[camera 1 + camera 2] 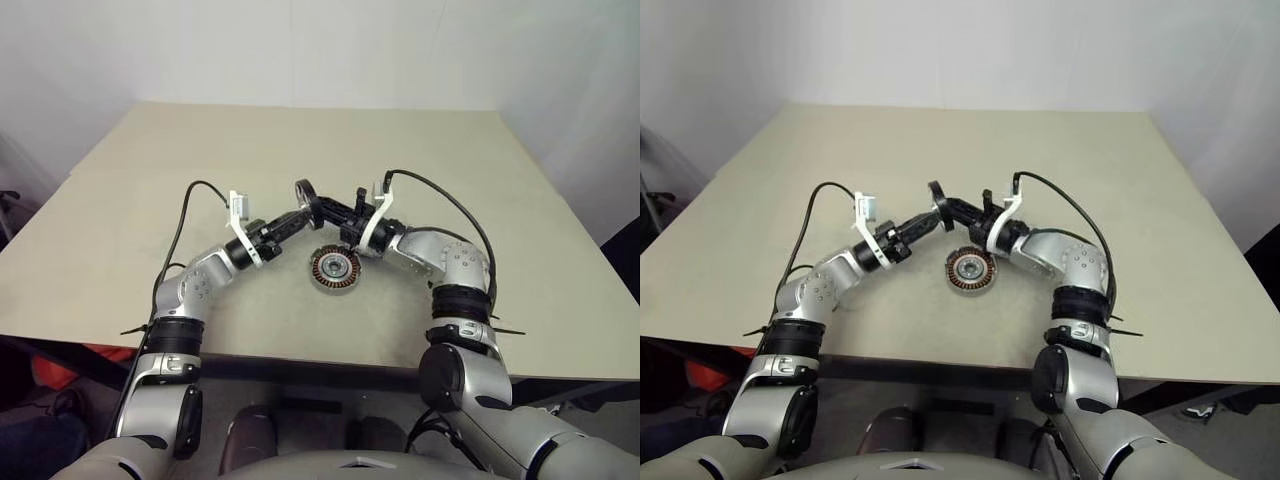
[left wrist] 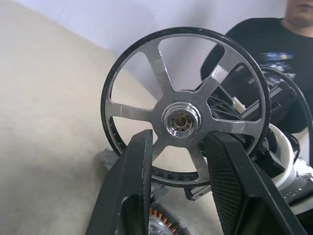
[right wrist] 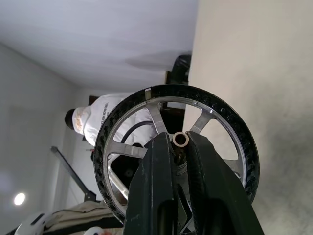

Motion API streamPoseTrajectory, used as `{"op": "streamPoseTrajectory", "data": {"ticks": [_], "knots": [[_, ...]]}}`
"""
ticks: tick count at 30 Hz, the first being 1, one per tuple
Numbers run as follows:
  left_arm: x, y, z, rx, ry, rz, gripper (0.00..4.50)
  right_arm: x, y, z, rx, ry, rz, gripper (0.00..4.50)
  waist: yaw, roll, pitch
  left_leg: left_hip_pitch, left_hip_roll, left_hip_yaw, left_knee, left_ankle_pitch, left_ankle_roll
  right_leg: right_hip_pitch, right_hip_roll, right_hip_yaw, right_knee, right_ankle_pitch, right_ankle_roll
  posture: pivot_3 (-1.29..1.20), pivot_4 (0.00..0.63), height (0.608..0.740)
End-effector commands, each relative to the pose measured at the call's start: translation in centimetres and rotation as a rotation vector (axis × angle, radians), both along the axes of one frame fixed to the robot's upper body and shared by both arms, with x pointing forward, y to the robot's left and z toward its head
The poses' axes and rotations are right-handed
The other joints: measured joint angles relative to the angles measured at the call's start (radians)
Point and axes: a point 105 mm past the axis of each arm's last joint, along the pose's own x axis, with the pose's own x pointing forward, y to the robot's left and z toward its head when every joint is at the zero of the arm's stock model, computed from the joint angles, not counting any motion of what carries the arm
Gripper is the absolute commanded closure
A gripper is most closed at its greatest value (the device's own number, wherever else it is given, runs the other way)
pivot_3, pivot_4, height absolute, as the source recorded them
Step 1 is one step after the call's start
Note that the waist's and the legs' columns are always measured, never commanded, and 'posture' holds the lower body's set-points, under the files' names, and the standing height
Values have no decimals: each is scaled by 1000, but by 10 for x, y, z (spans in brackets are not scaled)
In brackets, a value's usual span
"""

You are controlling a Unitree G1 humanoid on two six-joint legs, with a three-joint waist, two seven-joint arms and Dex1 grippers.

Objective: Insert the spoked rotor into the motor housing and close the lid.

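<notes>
Holding the spoked rotor (image 1: pixel 305 191) up off the table (image 1: pixel 500 200), both arms meet over the middle of the work area, the disc standing nearly on edge at about 11 o'clock from the motor housing (image 1: pixel 334 268). The right gripper (image 3: pixel 181 147) is pinched almost fully closed on the rotor's small hub, one black finger either side of the shaft. The left gripper (image 2: pixel 178 142) stands partly open with its fingers straddling the hub on the other face; whether its pads actually press the spokes or just bracket them is hard to tell from this angle. The housing lies flat on the table just below and between the two wrists, copper windings up, silver centre bare, nothing seated in it. A person in a dark shirt (image 2: pixel 274 54) stands off to one side of the work area. Reading of the step: the rotor is lifted and shared between hands, looks like a regrip or hand-over ahead of insertion; the insert is not yet begun and the lid is not to be found in these views. Next move calls for tipping the rotor flat, hub lined up over the housing centre, then lowering straight down. Risk: a tilted rim catching the windings.
</notes>
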Motion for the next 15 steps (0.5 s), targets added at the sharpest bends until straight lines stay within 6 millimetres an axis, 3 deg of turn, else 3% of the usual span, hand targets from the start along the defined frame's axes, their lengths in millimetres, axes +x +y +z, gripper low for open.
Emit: {"op": "streamPoseTrajectory", "data": {"ticks": [1, 9, 12, 15], "knots": [[11, 19, 28, -11, -92, 92, 2843, -29, 22, 13, 47, -56, 208, 4500, 0, 0, 0, 0, 0, 0, 0, 0, 0, 0, 0, 0, 0, 0, 0, 0, 0, 740], [12, 20, 32, -15, -108, 95, 2843, -40, 25, 15, 62, -72, 267, 4500, 1, 0, 0, 0, 0, 0, 0, 0, 0, 0, 0, 0, 0, 0, 0, 0, 0, 740], [12, 20, 33, -22, -107, 96, 3313, -40, 26, 13, 59, -67, 265, 4500, 1, 0, 0, 0, 0, 0, 0, 0, 0, 0, 0, 0, 0, 0, 0, 0, 0, 740], [11, 20, 32, -29, -101, 94, 3377, -39, 26, 11, 51, -61, 261, 4500, 1, 0, 0, 0, 0, 0, 0, 0, 0, 0, 0, 0, 0, 0, 0, 0, 0, 740]]}}
